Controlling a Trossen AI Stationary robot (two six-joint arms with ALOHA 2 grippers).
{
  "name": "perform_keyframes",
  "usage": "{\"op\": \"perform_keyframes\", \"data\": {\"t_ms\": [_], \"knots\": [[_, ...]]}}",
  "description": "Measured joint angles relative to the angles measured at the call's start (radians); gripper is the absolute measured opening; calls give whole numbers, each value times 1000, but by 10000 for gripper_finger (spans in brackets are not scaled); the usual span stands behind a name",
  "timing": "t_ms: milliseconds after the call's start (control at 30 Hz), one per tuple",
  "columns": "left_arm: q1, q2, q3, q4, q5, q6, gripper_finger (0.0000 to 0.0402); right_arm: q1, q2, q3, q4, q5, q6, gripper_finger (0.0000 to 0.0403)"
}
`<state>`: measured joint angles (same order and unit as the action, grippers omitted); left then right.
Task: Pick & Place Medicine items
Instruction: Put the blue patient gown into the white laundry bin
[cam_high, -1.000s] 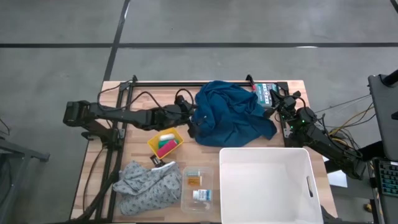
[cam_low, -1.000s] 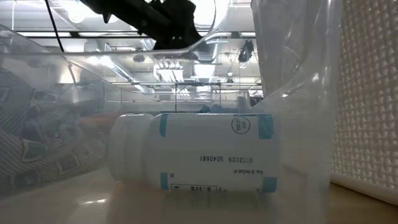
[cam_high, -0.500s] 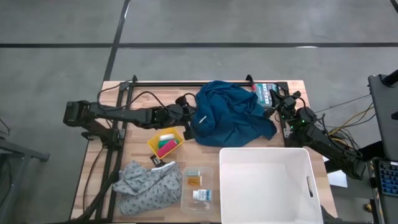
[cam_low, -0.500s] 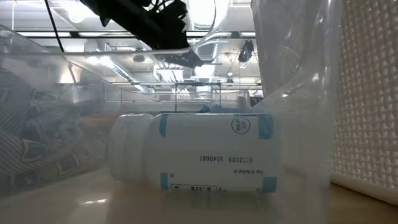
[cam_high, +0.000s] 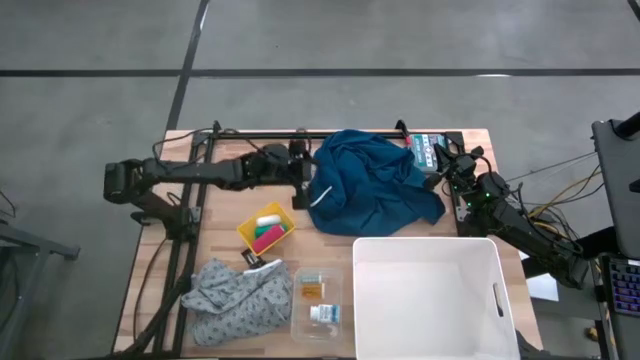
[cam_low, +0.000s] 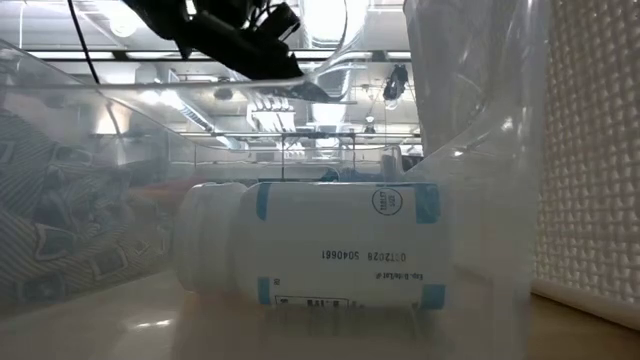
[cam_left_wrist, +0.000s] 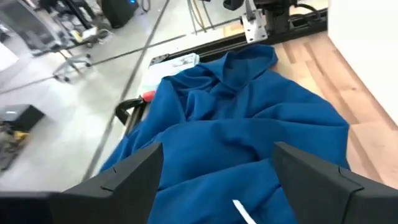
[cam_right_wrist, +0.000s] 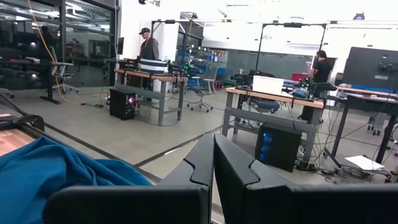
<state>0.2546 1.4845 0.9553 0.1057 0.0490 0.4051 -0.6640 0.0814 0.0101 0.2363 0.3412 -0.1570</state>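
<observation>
The medicine items lie in a clear tray (cam_high: 318, 302) near the table's near edge: a small orange-amber item (cam_high: 311, 289) and a white one with blue print (cam_high: 323, 314). The low view shows the white one as a capped bottle (cam_low: 310, 250) lying on its side. My left gripper (cam_high: 300, 172) is open and hovers at the left edge of a crumpled blue cloth (cam_high: 375, 185), far from the tray. In its wrist view the fingers (cam_left_wrist: 217, 168) stand wide apart over the cloth (cam_left_wrist: 236, 118). My right gripper (cam_high: 440, 160) is shut (cam_right_wrist: 212, 168) and waits at the far right corner.
A large white bin (cam_high: 435, 295) fills the near right. A yellow bin (cam_high: 267, 230) with small items sits mid-table, and a grey patterned cloth (cam_high: 240, 295) lies left of the tray. A teal box (cam_high: 428, 150) is beside the right gripper. Black rails run along the far and left edges.
My left gripper has drawn back from the lower left edge of the blue cloth toward the table's far edge and a little to the left. In the low view it has shifted slightly down. The medicine items and the right arm have stayed put.
</observation>
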Motion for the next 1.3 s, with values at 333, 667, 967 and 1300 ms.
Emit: {"op": "perform_keyframes", "data": {"t_ms": [333, 667, 967, 1300], "knots": [[43, 0, 68, -163, 113, 40, 304, 0, 0, 0, 0, 0, 0, 8], [56, 0, 67, -181, 109, 41, 304, 0, 0, 0, 0, 0, 0, 8], [55, 0, 54, -179, 109, 57, 304, 0, 0, 0, 0, 0, 0, 8], [56, 0, 54, -178, 109, 60, 304, 0, 0, 0, 0, 0, 0, 8]]}}
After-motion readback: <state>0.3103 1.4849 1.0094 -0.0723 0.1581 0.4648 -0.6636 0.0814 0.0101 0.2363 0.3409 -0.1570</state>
